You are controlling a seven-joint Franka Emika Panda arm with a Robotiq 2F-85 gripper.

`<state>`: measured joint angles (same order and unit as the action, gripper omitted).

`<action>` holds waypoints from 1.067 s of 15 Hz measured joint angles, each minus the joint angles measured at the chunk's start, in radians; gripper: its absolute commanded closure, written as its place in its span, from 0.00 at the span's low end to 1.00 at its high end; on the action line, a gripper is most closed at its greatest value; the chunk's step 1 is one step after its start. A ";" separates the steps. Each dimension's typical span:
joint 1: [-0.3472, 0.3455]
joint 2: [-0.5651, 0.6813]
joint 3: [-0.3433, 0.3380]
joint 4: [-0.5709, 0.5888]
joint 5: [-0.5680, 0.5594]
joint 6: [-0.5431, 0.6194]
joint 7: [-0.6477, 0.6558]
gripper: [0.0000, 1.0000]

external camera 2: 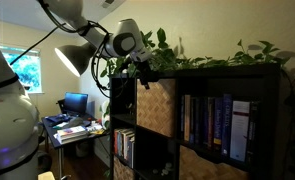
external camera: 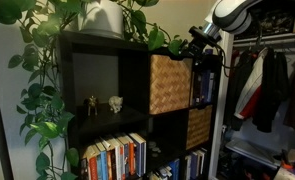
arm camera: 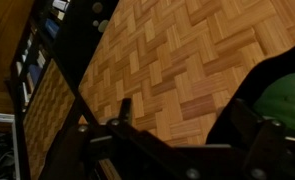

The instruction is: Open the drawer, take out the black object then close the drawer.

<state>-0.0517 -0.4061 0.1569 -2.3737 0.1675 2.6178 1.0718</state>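
Observation:
The drawer is a light tan woven wicker bin in an upper cubby of the black shelf; it shows in both exterior views point(external camera: 170, 83) point(external camera 2: 157, 108) and sits pushed in. Its woven front point(arm camera: 177, 60) fills the wrist view. My gripper point(external camera: 194, 44) point(external camera 2: 145, 68) hovers at the bin's top front edge, close to the weave. In the wrist view its two dark fingers point(arm camera: 182, 125) stand apart with bare wicker between them, holding nothing. The black object is hidden.
A darker woven basket point(external camera: 198, 127) point(arm camera: 47, 110) sits in the cubby diagonally below. Books point(external camera: 115, 157) point(external camera 2: 215, 125) fill nearby cubbies. Trailing plants point(external camera: 97, 18) point(external camera 2: 227, 55) cover the shelf top. Small figurines point(external camera: 115, 102) stand in a cubby. Clothes point(external camera: 267, 85) hang beside the shelf.

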 measured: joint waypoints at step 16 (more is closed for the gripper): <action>-0.015 0.057 0.053 -0.065 -0.016 0.255 0.013 0.00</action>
<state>-0.0667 -0.3491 0.2102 -2.4382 0.1518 2.8732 1.0849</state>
